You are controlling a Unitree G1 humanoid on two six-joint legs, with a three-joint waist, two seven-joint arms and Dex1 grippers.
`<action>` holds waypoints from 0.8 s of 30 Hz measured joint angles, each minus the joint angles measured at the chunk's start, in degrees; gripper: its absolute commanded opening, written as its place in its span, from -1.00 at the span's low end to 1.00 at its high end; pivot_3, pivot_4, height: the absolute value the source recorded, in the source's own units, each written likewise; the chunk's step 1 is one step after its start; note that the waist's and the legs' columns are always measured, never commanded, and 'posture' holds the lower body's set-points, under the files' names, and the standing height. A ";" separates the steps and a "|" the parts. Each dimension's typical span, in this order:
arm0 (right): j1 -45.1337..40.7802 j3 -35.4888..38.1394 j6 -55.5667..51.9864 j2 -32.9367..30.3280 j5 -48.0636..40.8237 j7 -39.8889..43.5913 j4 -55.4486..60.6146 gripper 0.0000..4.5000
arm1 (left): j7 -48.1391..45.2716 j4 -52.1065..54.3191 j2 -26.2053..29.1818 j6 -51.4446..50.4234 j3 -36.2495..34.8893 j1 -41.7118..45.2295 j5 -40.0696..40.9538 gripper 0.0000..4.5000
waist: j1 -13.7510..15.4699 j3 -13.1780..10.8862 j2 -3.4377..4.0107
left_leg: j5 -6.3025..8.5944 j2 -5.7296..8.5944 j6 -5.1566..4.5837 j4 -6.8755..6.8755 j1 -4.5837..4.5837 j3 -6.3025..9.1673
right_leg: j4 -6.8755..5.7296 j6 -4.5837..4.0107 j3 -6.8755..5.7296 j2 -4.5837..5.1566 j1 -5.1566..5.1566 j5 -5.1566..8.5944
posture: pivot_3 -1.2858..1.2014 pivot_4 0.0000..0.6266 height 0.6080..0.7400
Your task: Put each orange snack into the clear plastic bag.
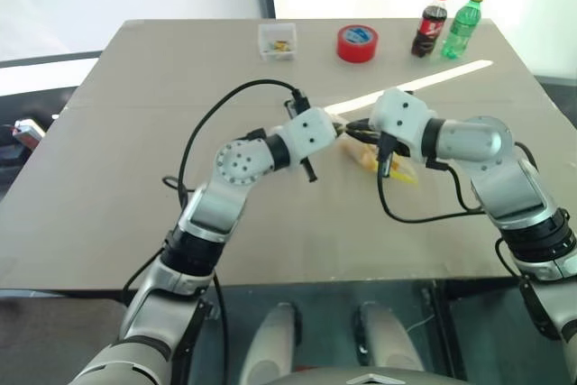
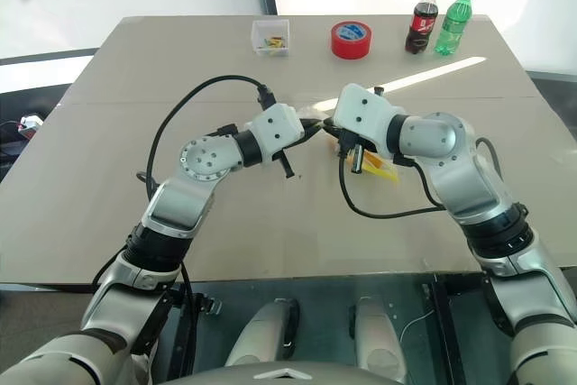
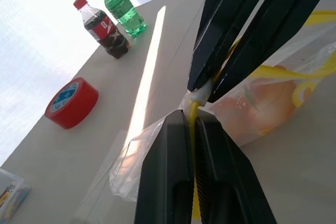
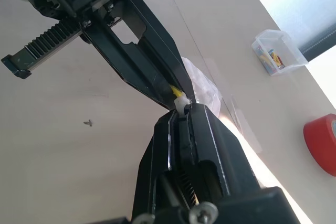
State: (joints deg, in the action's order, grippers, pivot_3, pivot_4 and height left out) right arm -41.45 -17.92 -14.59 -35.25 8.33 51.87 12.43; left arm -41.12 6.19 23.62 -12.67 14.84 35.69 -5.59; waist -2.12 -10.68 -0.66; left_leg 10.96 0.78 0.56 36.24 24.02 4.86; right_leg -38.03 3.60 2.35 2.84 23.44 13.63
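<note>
Currently, mid-table:
left gripper [image 3: 190,124]: fingers clamping the bag's yellow strip.
right gripper [image 4: 181,109]: also pinching that strip, tip to tip with the left gripper.
bag [image 3: 262,103]: hanging between the two grippers above the table [image 1: 135,178], its body trailing down under the right gripper.
snacks [image 3: 268,100]: orange mass sitting inside the bag; can't tell whether it's one piece or two.
tape [image 1: 357,43]: red roll lying at the far edge.
bottles [image 1: 445,24]: dark cola and green one standing just beside each other, right of the tape.
box [image 1: 277,41]: small clear one sitting left of the tape.
</note>
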 measured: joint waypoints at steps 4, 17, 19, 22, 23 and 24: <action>1.04 0.01 0.85 -0.43 -0.22 -0.05 0.03 -0.98 | 0.12 0.12 0.92 0.74 0.44 -0.79 -0.12 -1.00 | 0.00 0.00 0.00 | 0.00 0.00 0.00 0.00 0.00 0.00 | 0.00 0.00 0.00 0.00 0.00 0.00 | 0.03 -0.52 1.00; 8.63 6.92 -1.12 -9.95 -0.61 -2.12 -0.13 -0.98 | 2.46 -1.03 5.39 -3.61 -0.67 -3.18 -1.69 -1.00 | 0.10 0.00 0.00 | 0.00 0.00 0.00 0.01 -0.01 -0.01 | -0.01 0.00 0.01 0.01 0.00 0.00 | 0.03 -0.52 1.00; 9.88 8.79 -1.92 -11.90 -0.27 -2.28 -0.26 -0.98 | 2.69 -1.23 5.72 -4.36 -1.33 -3.58 -2.00 -1.00 | 0.08 0.00 0.00 | 0.00 0.00 0.00 0.01 -0.01 -0.02 | -0.01 0.00 0.01 0.01 -0.01 0.00 | 0.03 -0.52 1.00; 11.99 9.33 -3.04 -13.02 -0.06 -2.24 -0.01 -0.98 | 2.69 -1.21 5.02 -4.47 -1.27 -3.58 -2.01 -1.00 | 0.08 0.00 0.00 | 0.00 0.00 0.00 0.02 -0.01 -0.02 | -0.01 0.00 0.01 0.01 -0.01 0.00 | 0.03 -0.52 1.00; 12.47 9.34 -3.25 -13.29 -0.04 -2.24 0.00 -0.98 | 2.69 -1.21 4.93 -4.47 -1.27 -3.58 -2.02 -1.00 | 0.08 0.00 0.00 | 0.00 0.00 0.00 0.02 -0.01 -0.03 | -0.01 0.00 0.02 0.01 -0.01 0.00 | 0.03 -0.52 1.00; 12.90 9.36 -3.73 -13.50 0.01 -2.23 0.00 -0.98 | 2.69 -1.21 4.74 -4.47 -1.27 -3.57 -2.02 -1.00 | 0.04 0.00 0.00 | 0.00 0.00 0.00 0.02 -0.01 -0.04 | -0.01 0.00 0.04 0.01 -0.01 0.00 | 0.03 -0.52 1.00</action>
State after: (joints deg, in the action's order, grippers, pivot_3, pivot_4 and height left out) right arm -28.56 -8.56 -18.32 -48.74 8.34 49.64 12.43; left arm -38.43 4.98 28.37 -17.14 13.57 32.12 -7.61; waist -2.08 -10.68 -0.66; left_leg 10.96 0.77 0.56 36.26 24.00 4.82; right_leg -38.04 3.61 2.39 2.84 23.43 13.63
